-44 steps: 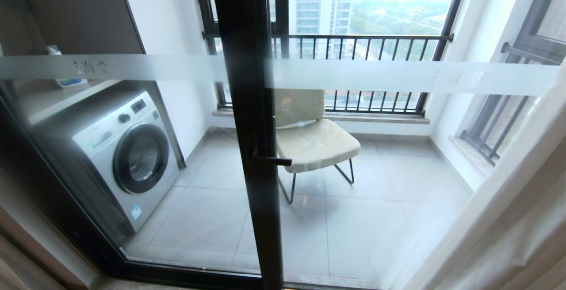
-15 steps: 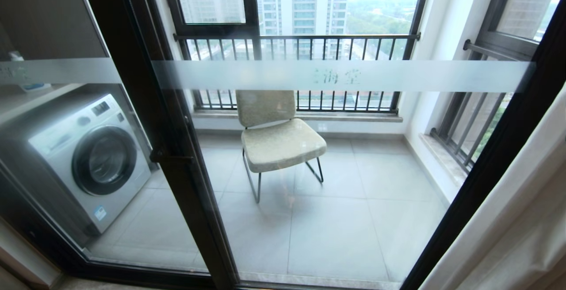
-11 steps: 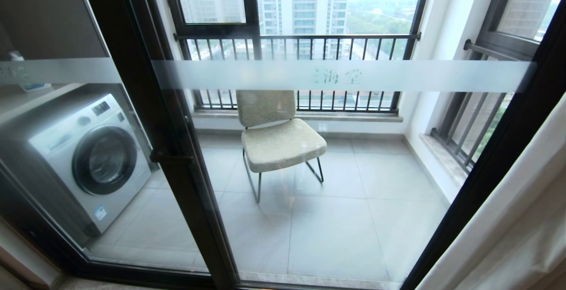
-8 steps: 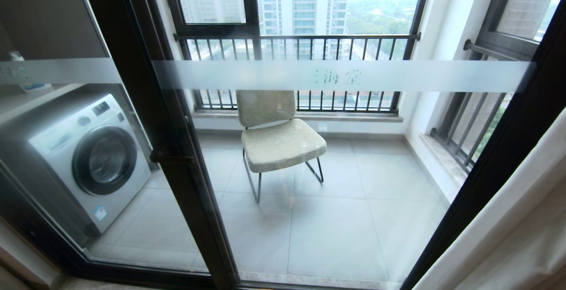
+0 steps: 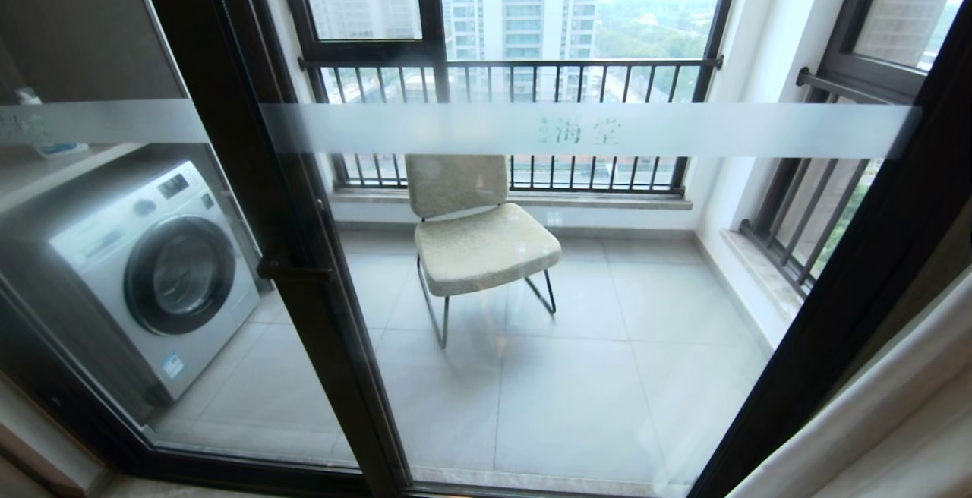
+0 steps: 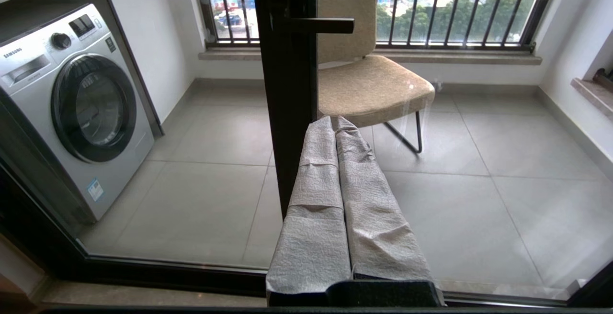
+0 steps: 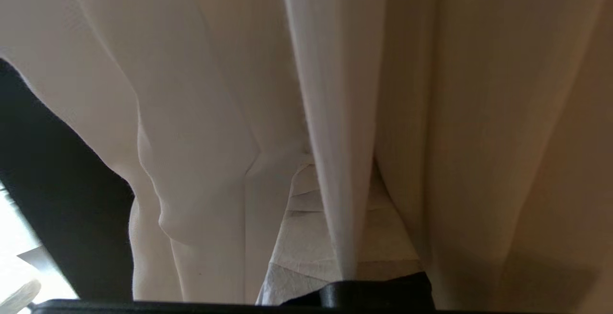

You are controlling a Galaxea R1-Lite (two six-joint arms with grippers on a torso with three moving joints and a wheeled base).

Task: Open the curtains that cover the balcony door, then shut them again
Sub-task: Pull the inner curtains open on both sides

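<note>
Balcony door point(image 5: 304, 270): tall glass sliding panels in a dark brown-black metal frame, standing shut. A frosted band point(image 5: 585, 130) runs level across the glass and bears two small pale-green characters, too small to read with certainty. A black lever handle point(image 6: 318, 25) juts from the middle upright.

Curtains point(image 5: 896, 422): gathered at the far right edge of the door, leaving nearly all the glass uncovered. In the right wrist view the thin white sheer point(image 7: 191, 127) and the heavier beige fabric point(image 7: 517, 127) hang in folds side by side.

Right gripper point(image 7: 330, 194): pushed into the curtain folds, its cloth-wrapped fingers point(image 7: 306, 237) mostly hidden by a fold of sheer that falls across them; jaws closed together, and whether any fabric is pinched between them cannot be told.

Left gripper point(image 6: 334, 123): low in front of the glass, aimed at the middle upright below the handle; both grey-wrapped fingers pressed flat against each other, jaws closed on nothing.

Washing machine point(image 6: 72, 98): silver front-loader on the balcony's left, behind the glass. "SAMSUNG" is printed on the detergent drawer; a small blue-and-white sticker point(image 6: 95, 189) sits low on its front, text unreadable.

Chair point(image 5: 474, 236): beige upholstered seat on thin black metal legs, standing on grey floor tiles before a black barred railing point(image 5: 509, 65).
</note>
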